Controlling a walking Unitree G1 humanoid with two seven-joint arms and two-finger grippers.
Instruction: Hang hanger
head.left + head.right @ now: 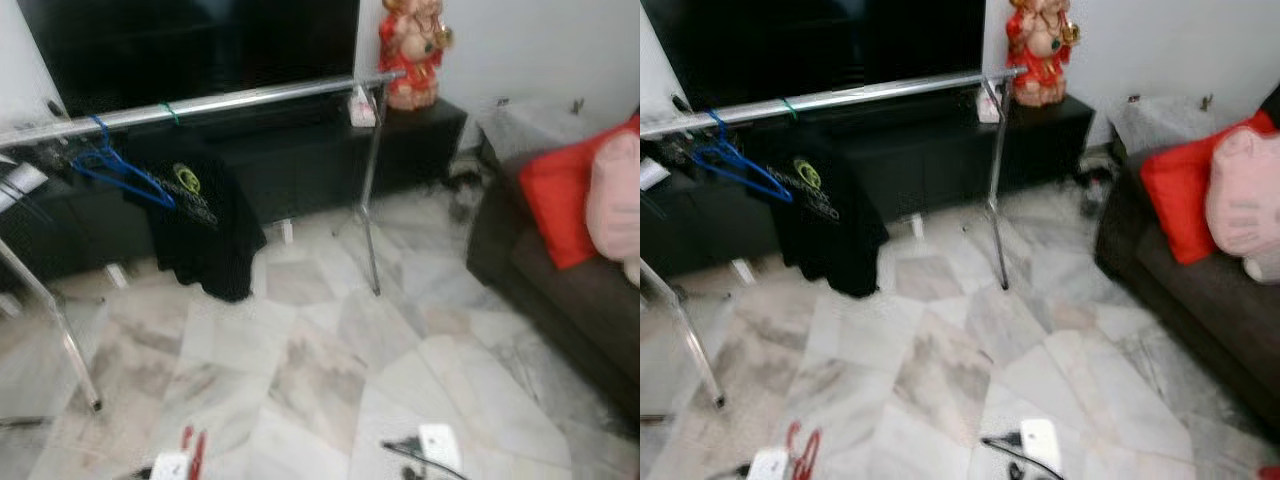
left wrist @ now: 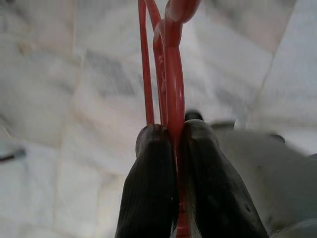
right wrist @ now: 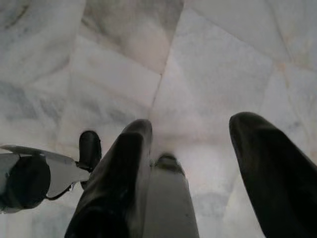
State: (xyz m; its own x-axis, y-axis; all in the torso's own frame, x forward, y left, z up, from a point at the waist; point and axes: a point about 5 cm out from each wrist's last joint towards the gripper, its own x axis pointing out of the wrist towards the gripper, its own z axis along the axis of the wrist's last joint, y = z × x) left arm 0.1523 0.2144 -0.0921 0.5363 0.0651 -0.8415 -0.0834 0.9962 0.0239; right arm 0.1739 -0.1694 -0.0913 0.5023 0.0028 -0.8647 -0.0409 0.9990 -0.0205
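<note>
A red hanger is pinched between the two black fingers of my left gripper, which is shut on it low over the marble floor; its red tip shows at the bottom left of the head view. A chrome clothes rail runs across the room ahead. On it hang a blue hanger and a black T-shirt on a green hanger hook. My right gripper is open above the floor with nothing between its fingers.
A black TV cabinet with a dark screen stands behind the rail, a red figurine on its right end. A dark sofa with a red cushion and a pink one fills the right. The rail's legs stand on the marble floor.
</note>
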